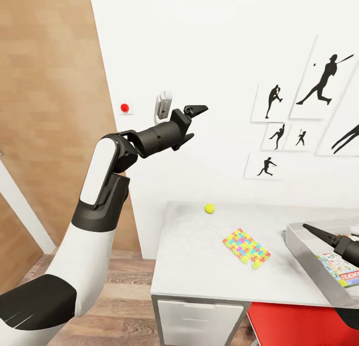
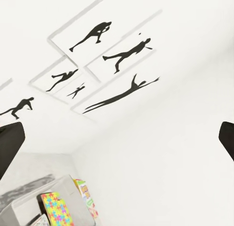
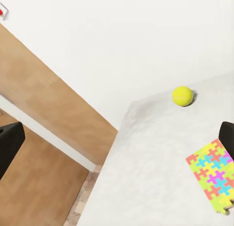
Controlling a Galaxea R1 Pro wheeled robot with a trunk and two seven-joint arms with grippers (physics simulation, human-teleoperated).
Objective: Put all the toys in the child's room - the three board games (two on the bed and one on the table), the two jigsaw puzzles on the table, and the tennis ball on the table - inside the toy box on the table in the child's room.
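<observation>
Head view shows the pale table (image 1: 199, 266) with the tennis ball (image 1: 209, 208) resting near its far edge, close to the wall, and one jigsaw puzzle (image 1: 246, 246) lying flat nearer, to the right of the ball and well apart from it. At the right edge stands the toy box (image 1: 306, 259), with a printed board game (image 1: 344, 271) already inside. The left gripper (image 1: 192, 121) is raised high in front of the wall with its fingers spread and nothing between them. The right gripper (image 1: 319, 235) hangs over the toy box; its fingers look parted and empty in the right wrist view, though only the tips show, so I am not fully sure. The ball is probably light, a little soft and fuzzy, so it should not slip, but it rolls easily; closing across its middle from above seems best. The jigsaw puzzle looks thin, light and flexible, hard to pinch flat, so taking it at an edge seems wiser.
</observation>
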